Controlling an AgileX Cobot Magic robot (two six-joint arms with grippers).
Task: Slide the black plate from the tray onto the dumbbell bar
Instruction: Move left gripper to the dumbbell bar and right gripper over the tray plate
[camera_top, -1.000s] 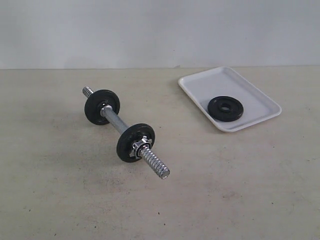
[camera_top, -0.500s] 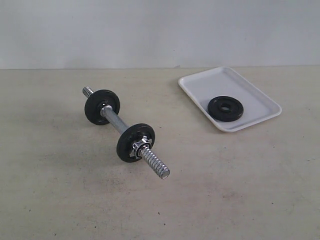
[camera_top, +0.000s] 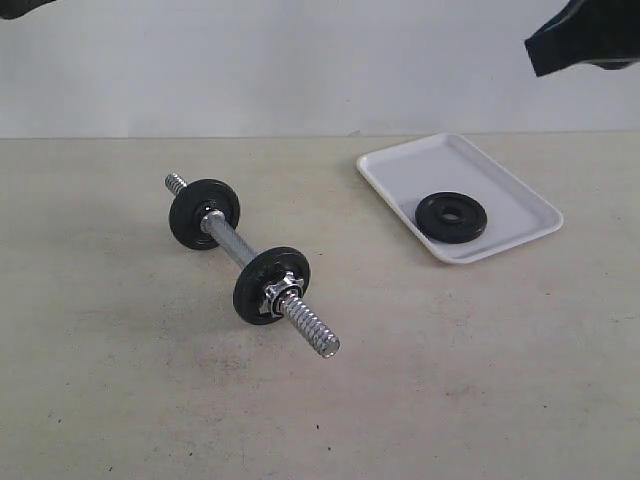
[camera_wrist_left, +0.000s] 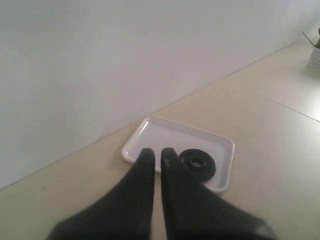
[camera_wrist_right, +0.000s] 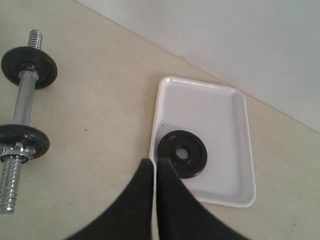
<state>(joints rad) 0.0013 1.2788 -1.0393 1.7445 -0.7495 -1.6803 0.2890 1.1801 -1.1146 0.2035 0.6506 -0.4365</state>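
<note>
The matte-black round plate (camera_top: 450, 217) lies flat in the white plastic tray (camera_top: 440, 162) at far right, easy to grasp. The chrome dumbbell bar (camera_top: 232, 243) shows a bare near end. The left gripper (camera_wrist_left: 157, 152) and right gripper (camera_wrist_right: 154, 163) hover closed and empty.

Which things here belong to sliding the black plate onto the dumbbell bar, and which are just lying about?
Belongs to the job: black plate; tray; dumbbell bar.
Just lying about: far disc and near disc, both on the bar; small white object, cropped, seen only from the left wrist.

Left end effector (camera_wrist_left: 156, 153), right end effector (camera_wrist_right: 152, 163); matte black, smooth, tapered
</note>
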